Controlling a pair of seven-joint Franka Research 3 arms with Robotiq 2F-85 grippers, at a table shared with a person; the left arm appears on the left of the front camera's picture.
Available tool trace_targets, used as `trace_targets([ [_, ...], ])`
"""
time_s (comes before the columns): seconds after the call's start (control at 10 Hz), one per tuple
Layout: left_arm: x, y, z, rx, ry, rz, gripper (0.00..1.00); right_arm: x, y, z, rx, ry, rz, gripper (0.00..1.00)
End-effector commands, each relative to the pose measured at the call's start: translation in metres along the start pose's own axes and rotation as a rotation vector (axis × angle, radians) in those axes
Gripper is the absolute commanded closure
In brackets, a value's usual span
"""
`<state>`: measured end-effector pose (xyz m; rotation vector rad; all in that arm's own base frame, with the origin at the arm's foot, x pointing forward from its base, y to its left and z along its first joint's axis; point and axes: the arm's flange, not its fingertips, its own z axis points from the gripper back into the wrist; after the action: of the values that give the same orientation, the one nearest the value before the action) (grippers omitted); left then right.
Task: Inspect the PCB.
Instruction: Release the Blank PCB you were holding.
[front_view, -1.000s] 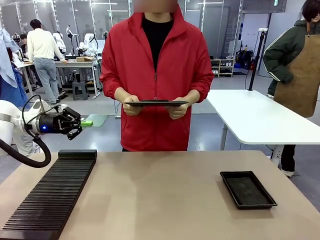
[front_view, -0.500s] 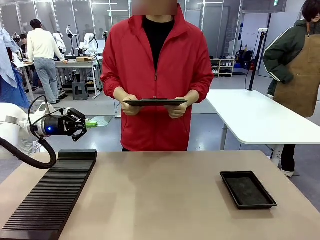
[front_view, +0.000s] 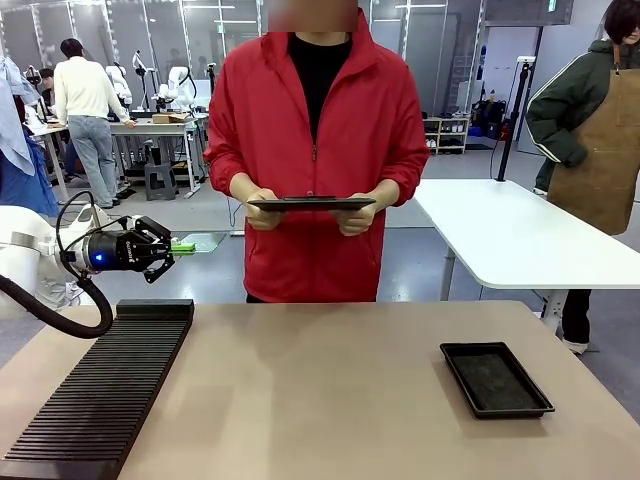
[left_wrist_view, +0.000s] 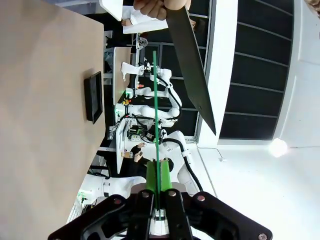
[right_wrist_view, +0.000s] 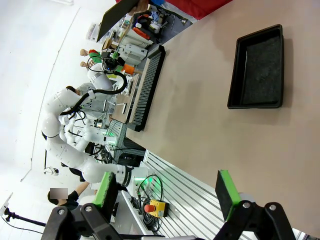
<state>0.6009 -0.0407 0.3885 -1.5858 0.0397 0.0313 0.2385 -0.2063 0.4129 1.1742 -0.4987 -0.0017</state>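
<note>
The PCB (left_wrist_view: 156, 110), a thin green circuit board, appears edge-on in the left wrist view as a narrow green line running toward 12 o'clock from between the green pads. It is clamped in the left pincer (left_wrist_view: 159, 172), whose fingers are clenched on its near end. In the front view the left pincer (front_view: 172, 247) sits at 9 o'clock, raised in the air beyond the far left corner of the bench (front_view: 320, 400) and pointing toward 3 o'clock. Directly below it, at 7 to 8 o'clock, the long black ribbed rack (front_view: 100, 390) lies on the bench along its left side. At 12 o'clock a person in a red jacket (front_view: 312, 120) stands behind the far edge, holding a flat black tray (front_view: 312, 204) level, one hand (front_view: 262, 212) at one end and the other hand (front_view: 358, 215) at the opposite end. At 4 o'clock a second shallow black tray (front_view: 495, 378) rests on the bench, well apart from the rack. In the right wrist view the right pincer (right_wrist_view: 166, 190) is released, its green-padded fingers spread wide with nothing between them, above the bench.
</note>
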Motion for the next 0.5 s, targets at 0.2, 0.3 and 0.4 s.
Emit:
trace_targets([
  [0.2,-0.0002,0.0003,-0.0005,0.001,0.001,0.001,0.97,0.0007,0.0005,0.0019,0.013,-0.009,0.023,0.0],
  [0.3,-0.0002,0.0003,-0.0005,0.001,0.001,0.001,0.97,0.0007,0.0005,0.0019,0.013,-0.009,0.023,0.0],
  [0.4,-0.0002,0.0003,-0.0005,0.001,0.001,0.001,0.97,0.0007,0.0005,0.0019,0.013,-0.009,0.023,0.0],
])
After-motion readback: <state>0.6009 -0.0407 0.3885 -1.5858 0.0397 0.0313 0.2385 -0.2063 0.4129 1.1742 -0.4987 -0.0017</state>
